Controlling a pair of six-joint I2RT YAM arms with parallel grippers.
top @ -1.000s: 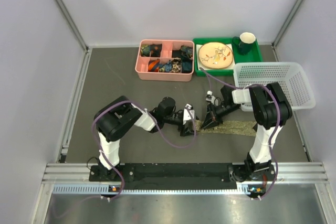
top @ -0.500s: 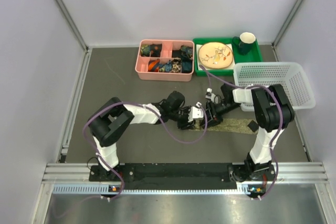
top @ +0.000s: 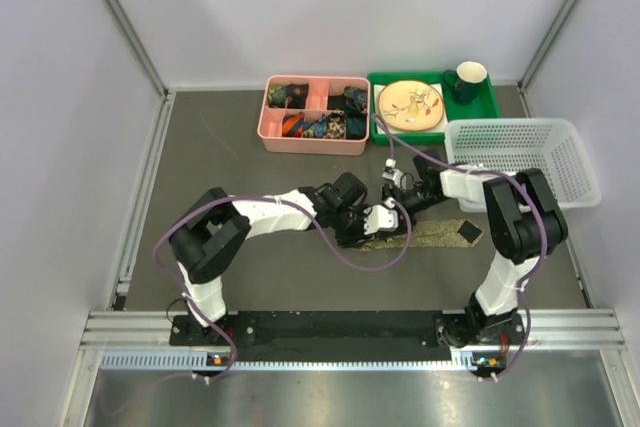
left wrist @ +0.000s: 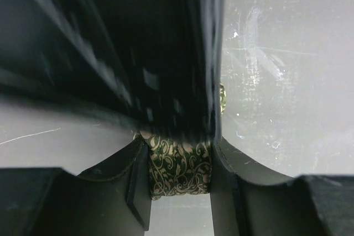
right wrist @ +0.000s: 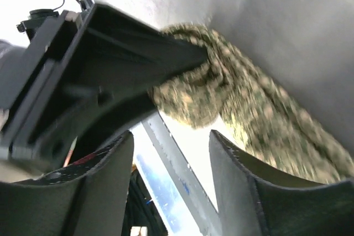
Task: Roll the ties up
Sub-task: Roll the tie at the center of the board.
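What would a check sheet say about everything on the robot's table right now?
Surface: dark grey table, faint scratches.
Job's things: one tie lies in front of the right arm, the end nearer the left arm rolled up.
Clutter: pink divided box of small items, green tray holding a plate and a mug, white basket.
Grippers: left gripper shut on the tie's rolled end; right gripper open beside the roll, holding nothing.
Cables: purple cables loop along both arms; the left one hangs near the tie.
Surroundings: white walls, metal rail at the near edge.
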